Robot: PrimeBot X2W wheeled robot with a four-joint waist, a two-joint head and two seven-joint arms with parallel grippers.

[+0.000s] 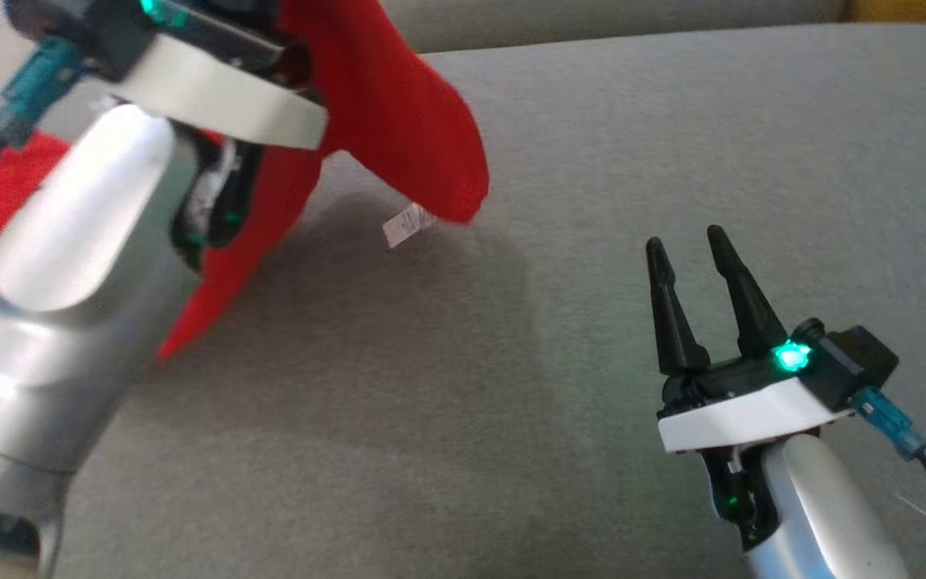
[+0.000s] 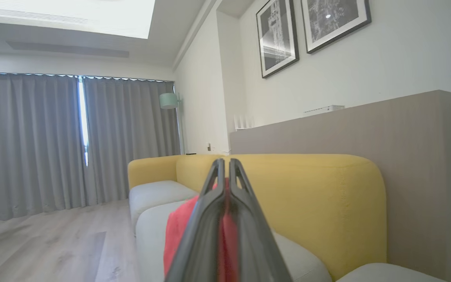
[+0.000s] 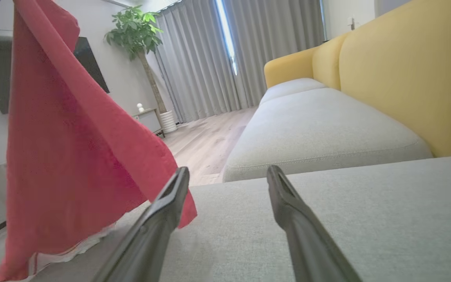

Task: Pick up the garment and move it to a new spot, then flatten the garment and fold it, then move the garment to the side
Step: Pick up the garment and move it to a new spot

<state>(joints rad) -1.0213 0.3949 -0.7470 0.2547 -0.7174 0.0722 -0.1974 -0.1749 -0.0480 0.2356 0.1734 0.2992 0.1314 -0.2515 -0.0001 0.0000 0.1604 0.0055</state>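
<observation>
Left fingers (image 2: 206,227) at ten o'clock pinch the red garment (image 1: 399,104) over the sofa cushion (image 1: 592,161), right fingers (image 1: 740,297) gape empty at four o'clock, so I judge flattening and folding remain.

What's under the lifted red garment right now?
Bare grey cushion, shadowed by the garment, with a white label by its hem. The garment's lower end reaches the cushion at left; whatever lies beneath that and the left forearm is hidden.

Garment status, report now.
Left gripper shut on red garment, held up over grey cushion. Right gripper open, empty, over cushion. White tag dangling, nothing in the way.
</observation>
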